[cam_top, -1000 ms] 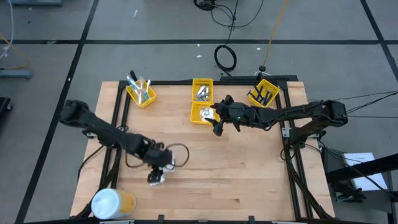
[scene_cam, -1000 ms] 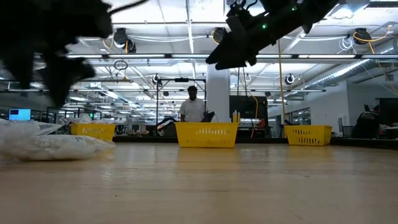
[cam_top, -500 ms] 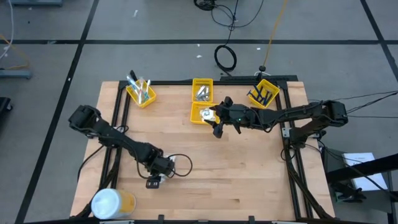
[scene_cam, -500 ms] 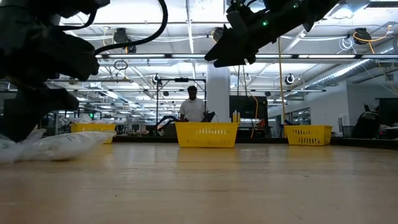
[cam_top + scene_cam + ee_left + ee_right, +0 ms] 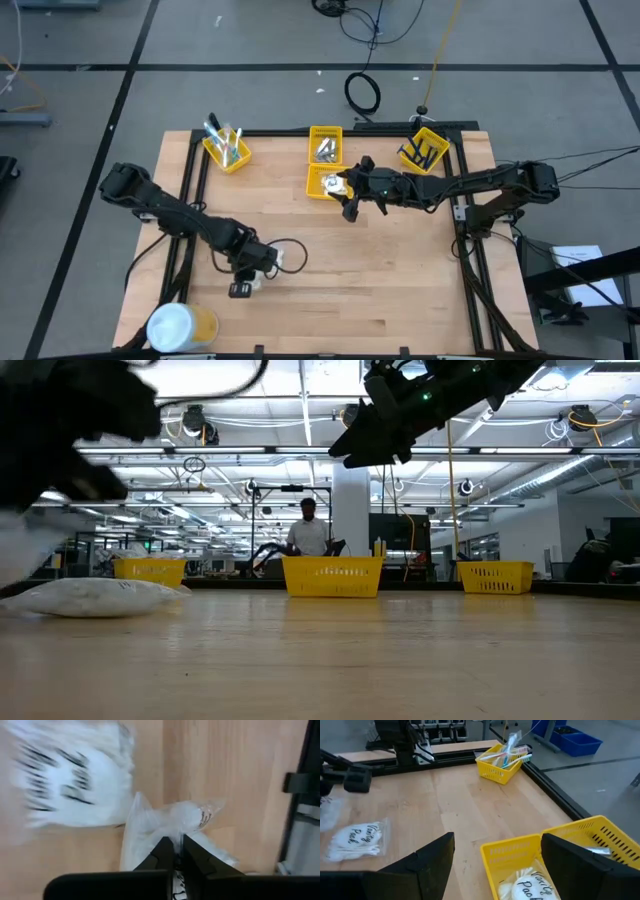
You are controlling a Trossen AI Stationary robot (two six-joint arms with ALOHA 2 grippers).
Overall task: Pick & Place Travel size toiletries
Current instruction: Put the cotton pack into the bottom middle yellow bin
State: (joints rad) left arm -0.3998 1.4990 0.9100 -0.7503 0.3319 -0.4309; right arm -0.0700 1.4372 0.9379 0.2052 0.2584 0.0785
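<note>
Two white crinkly packets lie on the wood near the table's left front. One point(image 5: 75, 780) lies flat. The other point(image 5: 167, 822) is a clear-wrapped packet with my left gripper point(image 5: 173, 851) shut on it, seen from above at my left gripper point(image 5: 248, 278). In the right wrist view a flat packet point(image 5: 355, 840) lies on the table. My right gripper point(image 5: 347, 208) hangs open and holds nothing, high beside a yellow bin point(image 5: 325, 182) that has a packet in it. My left gripper pinches the clear wrap point(image 5: 159, 840) at one edge of the packet between its two fingers. The fingers come steeply from above. The padded white part lies beyond the fingertips. I cannot tell whether the packet rests on the wood.
Further yellow bins stand along the far edge: toothbrushes point(image 5: 228, 150), silvery tubes point(image 5: 325, 145), dark razors point(image 5: 425, 150). A large white-and-yellow cylinder point(image 5: 180, 325) stands at the near left corner. A person stands in the room behind the table point(image 5: 310, 530).
My left gripper has tipped more steeply downward over the packets, dipped toward the near edge and come back a little. It has taken hold of one packet. That packet shows blurred at the low view's left edge. My right gripper has kept still.
</note>
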